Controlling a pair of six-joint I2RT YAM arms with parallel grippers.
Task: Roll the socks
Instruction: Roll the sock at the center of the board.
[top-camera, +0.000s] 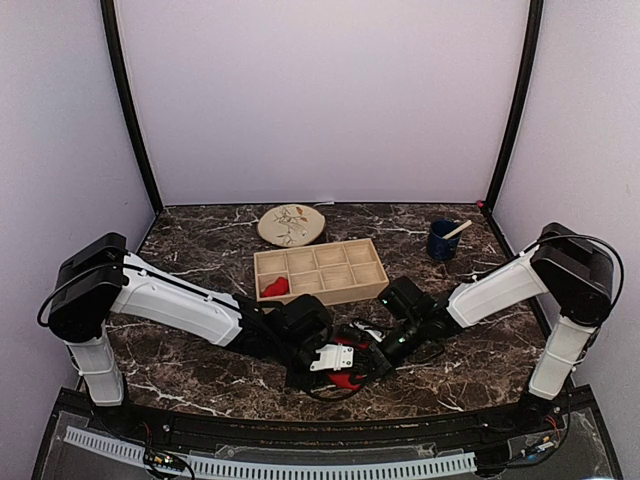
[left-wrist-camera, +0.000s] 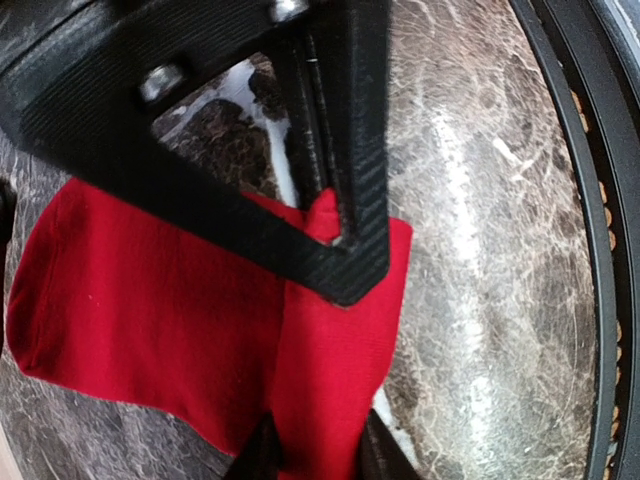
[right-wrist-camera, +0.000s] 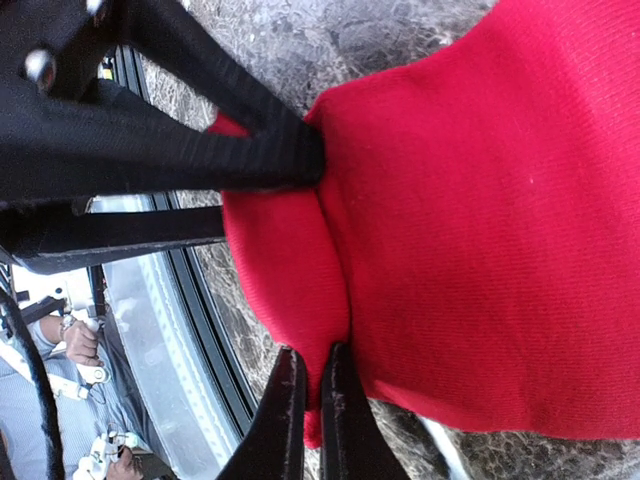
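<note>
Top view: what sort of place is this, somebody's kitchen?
Probably a robot test booth, not a home kitchen. Plain walls with black posts box in a marble-look table. A left arm and a right arm, bolted at its near edge, both work at one red sock.

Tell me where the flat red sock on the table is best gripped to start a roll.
I'd pinch the short end edge of the flat sock, coming from above: it lies flat on the table, so only a lifted edge fold gives purchase. The left claw is closing and the right claw is shut on folds there.
</note>
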